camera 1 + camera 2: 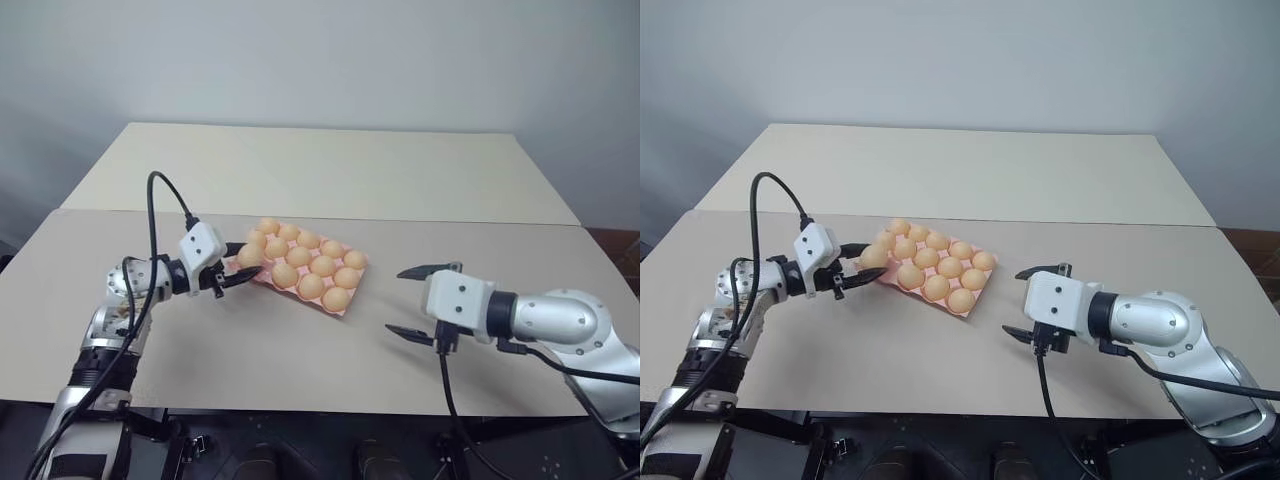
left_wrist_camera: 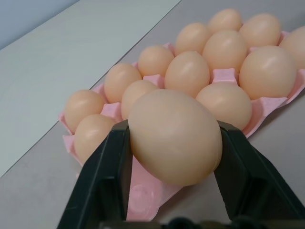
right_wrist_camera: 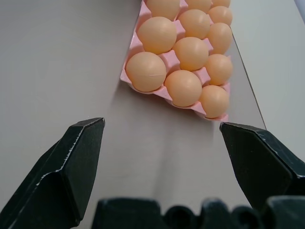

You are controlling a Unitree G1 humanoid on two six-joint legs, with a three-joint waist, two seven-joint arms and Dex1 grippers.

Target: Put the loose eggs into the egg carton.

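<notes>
one egg (image 2: 174, 136) clamped between fingers of left end effector (image 1: 232, 266), held just over near-left corner of egg carton (image 1: 345, 303), left of frame centre. carton sits mid-tabletop (image 1: 300, 170), cups mostly filled w/ eggs. right end effector (image 1: 418, 302) lower right, fingers wide apart, nothing held, well clear of carton.

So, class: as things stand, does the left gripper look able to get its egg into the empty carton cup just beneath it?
Probably yes: the left gripper holds the egg by the egg carton, nothing between.
</notes>
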